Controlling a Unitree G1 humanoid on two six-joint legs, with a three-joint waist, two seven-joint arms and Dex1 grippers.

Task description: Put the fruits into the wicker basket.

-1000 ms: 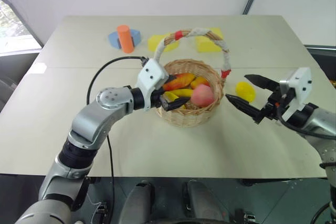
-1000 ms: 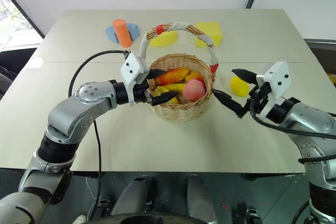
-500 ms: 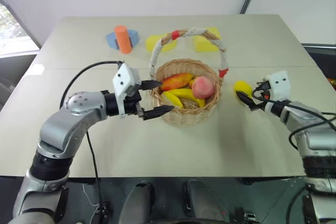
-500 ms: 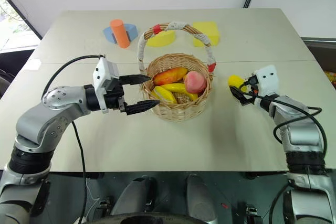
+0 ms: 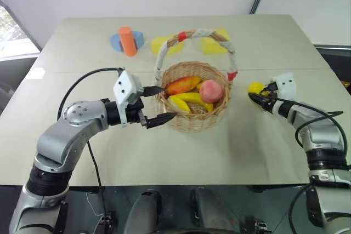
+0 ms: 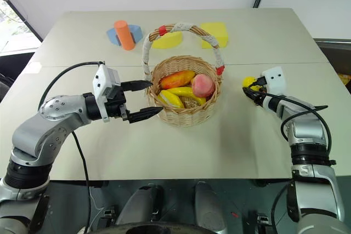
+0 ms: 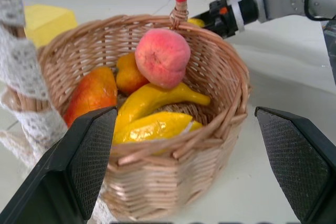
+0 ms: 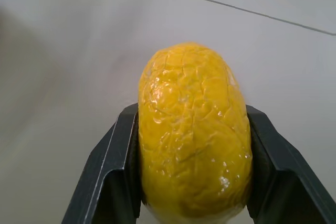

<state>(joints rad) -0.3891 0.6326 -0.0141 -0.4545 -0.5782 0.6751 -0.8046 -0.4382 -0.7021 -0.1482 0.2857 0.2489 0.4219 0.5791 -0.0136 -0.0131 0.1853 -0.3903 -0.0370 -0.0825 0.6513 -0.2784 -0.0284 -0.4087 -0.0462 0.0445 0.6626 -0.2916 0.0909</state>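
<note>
A: Where is the lemon (image 6: 250, 82)?

B: Right of centre in the right eye view, on the counter (image 6: 181, 152), well apart from the wicker basket (image 6: 184, 118), which sits mid-frame to its left. The lemon's long axis runs along the fingers, away from the wrist.

A: And the right end effector (image 6: 253, 90)?

B: Right at it. In the right wrist view its two black fingers (image 8: 118, 177) press the lemon's flanks, closed on it. Whether it is off the counter yet, I cannot tell.

A: The left end effector (image 6: 140, 100)?

B: Spread wide and empty, just left of the basket, which holds the peach (image 6: 202, 85), banana (image 6: 183, 91) and mango (image 6: 177, 78). The right arm is far nearer the lemon; its carry would go leftward.
</note>
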